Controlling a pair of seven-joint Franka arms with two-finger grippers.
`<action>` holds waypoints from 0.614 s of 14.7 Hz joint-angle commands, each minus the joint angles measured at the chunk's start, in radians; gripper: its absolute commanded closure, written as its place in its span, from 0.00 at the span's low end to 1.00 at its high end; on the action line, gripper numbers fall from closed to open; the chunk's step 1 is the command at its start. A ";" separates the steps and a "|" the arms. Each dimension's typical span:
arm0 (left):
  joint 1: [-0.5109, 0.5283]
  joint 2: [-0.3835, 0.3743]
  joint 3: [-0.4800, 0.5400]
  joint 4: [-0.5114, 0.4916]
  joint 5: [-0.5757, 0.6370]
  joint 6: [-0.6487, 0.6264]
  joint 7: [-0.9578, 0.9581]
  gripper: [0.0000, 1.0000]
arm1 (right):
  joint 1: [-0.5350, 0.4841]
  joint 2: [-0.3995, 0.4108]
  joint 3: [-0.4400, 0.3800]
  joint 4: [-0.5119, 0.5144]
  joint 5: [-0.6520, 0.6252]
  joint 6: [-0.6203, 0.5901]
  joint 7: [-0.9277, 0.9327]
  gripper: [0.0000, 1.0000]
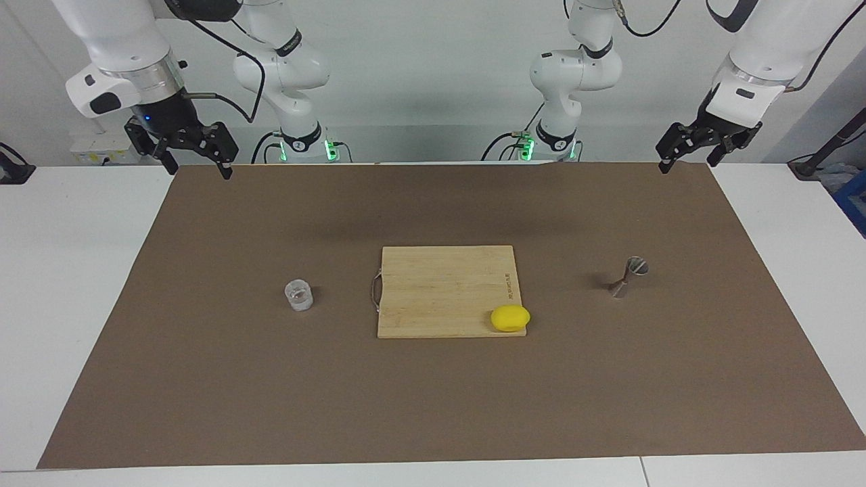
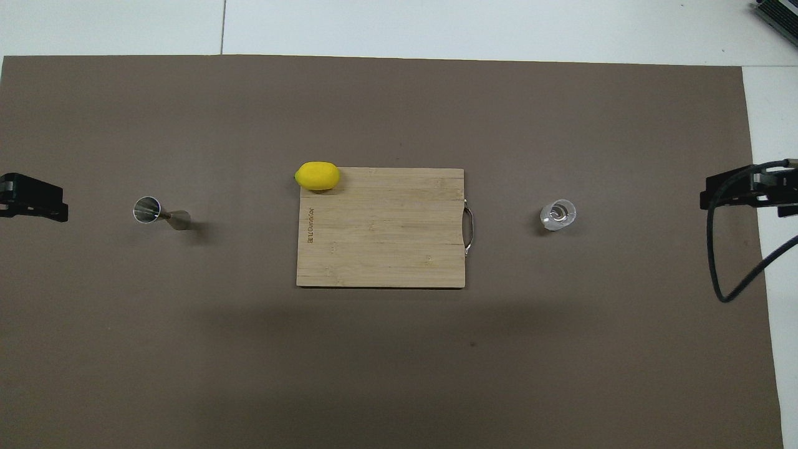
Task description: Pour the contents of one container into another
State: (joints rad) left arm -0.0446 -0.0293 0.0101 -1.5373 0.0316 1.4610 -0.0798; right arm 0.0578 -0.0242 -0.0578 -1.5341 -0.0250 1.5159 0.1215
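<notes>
The small clear glass cup (image 1: 298, 295) (image 2: 558, 214) stands upright on the brown mat toward the right arm's end of the table. The metal hourglass jigger (image 1: 628, 277) (image 2: 161, 213) stands toward the left arm's end. My right gripper (image 1: 197, 169) (image 2: 742, 190) hangs open and empty, high over the middle of the mat's edge at its own end, well away from the cup. My left gripper (image 1: 687, 164) (image 2: 31, 201) hangs open and empty over the middle of the mat's edge at its end, well away from the jigger. Both arms wait.
A wooden cutting board (image 1: 440, 291) (image 2: 380, 237) with a metal handle lies between cup and jigger. A yellow lemon (image 1: 510, 318) (image 2: 318, 176) rests on its corner away from the robots, on the jigger's side. The brown mat (image 1: 433, 406) covers most of the white table.
</notes>
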 commanded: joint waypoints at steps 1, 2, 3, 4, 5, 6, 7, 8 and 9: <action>-0.003 -0.020 0.001 -0.021 -0.022 0.019 -0.017 0.00 | -0.006 -0.011 0.006 -0.009 0.000 0.004 -0.005 0.00; -0.003 -0.020 0.001 -0.023 -0.022 0.021 -0.018 0.00 | -0.009 -0.011 0.006 -0.008 0.000 0.006 -0.006 0.00; -0.003 -0.020 0.002 -0.023 -0.022 0.021 -0.015 0.00 | -0.012 -0.011 0.006 -0.008 0.004 0.006 -0.002 0.00; -0.003 -0.020 0.005 -0.021 -0.022 0.022 -0.017 0.00 | -0.013 -0.011 0.004 -0.009 0.007 0.006 0.004 0.00; -0.003 -0.020 0.005 -0.023 -0.022 0.022 -0.017 0.00 | -0.013 -0.013 0.004 -0.011 0.007 0.006 0.004 0.00; -0.003 -0.020 0.005 -0.021 -0.022 0.022 -0.017 0.00 | -0.013 -0.014 0.006 -0.014 0.008 0.004 -0.006 0.00; -0.003 -0.020 0.005 -0.021 -0.022 0.022 -0.017 0.00 | -0.013 -0.016 0.004 -0.020 0.008 0.004 -0.006 0.00; -0.003 -0.020 0.007 -0.021 -0.022 0.022 -0.017 0.00 | -0.012 -0.022 0.004 -0.029 0.008 0.006 -0.005 0.00; -0.004 -0.018 0.011 -0.020 -0.022 0.031 0.000 0.00 | -0.013 -0.026 0.004 -0.043 0.008 0.007 -0.002 0.00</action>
State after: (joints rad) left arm -0.0447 -0.0293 0.0114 -1.5374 0.0189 1.4655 -0.0828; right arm 0.0568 -0.0243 -0.0593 -1.5376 -0.0250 1.5159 0.1224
